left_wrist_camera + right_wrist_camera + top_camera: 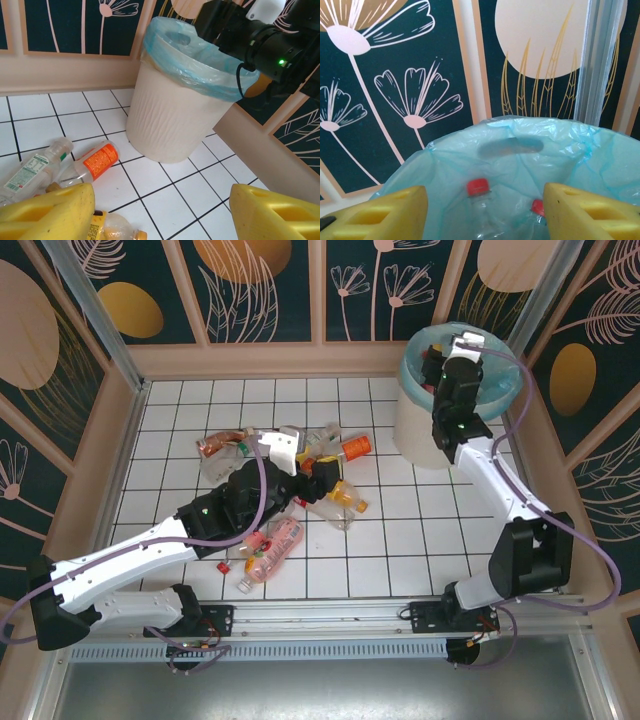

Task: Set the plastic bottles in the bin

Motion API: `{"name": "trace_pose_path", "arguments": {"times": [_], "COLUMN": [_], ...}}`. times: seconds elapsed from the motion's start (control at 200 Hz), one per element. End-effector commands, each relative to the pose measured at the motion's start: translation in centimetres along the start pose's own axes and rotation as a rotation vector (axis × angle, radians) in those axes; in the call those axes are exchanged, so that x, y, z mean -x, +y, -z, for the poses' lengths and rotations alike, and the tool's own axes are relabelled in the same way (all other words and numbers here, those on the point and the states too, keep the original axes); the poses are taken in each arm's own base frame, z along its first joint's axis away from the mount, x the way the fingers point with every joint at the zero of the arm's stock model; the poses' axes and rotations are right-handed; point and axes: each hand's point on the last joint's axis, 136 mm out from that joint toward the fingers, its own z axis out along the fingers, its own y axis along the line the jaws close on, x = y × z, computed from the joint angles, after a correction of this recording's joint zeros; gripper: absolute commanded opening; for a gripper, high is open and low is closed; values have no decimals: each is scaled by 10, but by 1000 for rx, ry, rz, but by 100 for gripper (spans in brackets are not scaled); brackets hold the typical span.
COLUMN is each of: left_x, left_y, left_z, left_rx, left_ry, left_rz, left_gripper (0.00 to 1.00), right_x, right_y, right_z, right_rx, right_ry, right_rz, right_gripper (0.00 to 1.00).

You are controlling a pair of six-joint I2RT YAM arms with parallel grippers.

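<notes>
Several plastic bottles lie in a pile mid-table, among them a pink one (275, 545) and an orange-capped one (355, 447). My left gripper (325, 475) reaches over this pile. In the left wrist view it (162, 200) stands open above bare tile, with an orange-labelled bottle (95, 162) and a yellow-capped bottle (112, 230) just to its left. The cream bin (420, 430) with its blue-green liner stands at the back right. Over its mouth my right gripper (485, 200) hangs open and holds nothing. Below it, two red-capped bottles (479, 186) (538, 206) lie inside the liner (560, 145).
A raised beige wall (250, 358) runs round the tiled table, close behind and beside the bin (175, 115). The right arm (265, 45) hangs over the bin's rim. A clear green-labelled bottle (35, 167) lies at the left of the pile.
</notes>
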Motion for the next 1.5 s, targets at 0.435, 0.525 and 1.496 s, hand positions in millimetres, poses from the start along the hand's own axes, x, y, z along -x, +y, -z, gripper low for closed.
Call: {"name": "trace_pose_path", "arguments": {"times": [0.435, 0.525, 1.496], "left_x": [-8, -15, -55], "left_y": [11, 17, 254], "left_z": [0, -4, 21], "left_rx": [48, 91, 404], "left_ry": [27, 53, 77], "left_rz": [1, -19, 492], "left_gripper": [73, 74, 71], "right_x": [42, 48, -218], "right_y": [15, 30, 316], "right_z": [20, 34, 174], "right_rx": [127, 184, 830], "right_ry": [73, 90, 869], "right_rz": [-198, -207, 360], "right_gripper": [58, 57, 53]}}
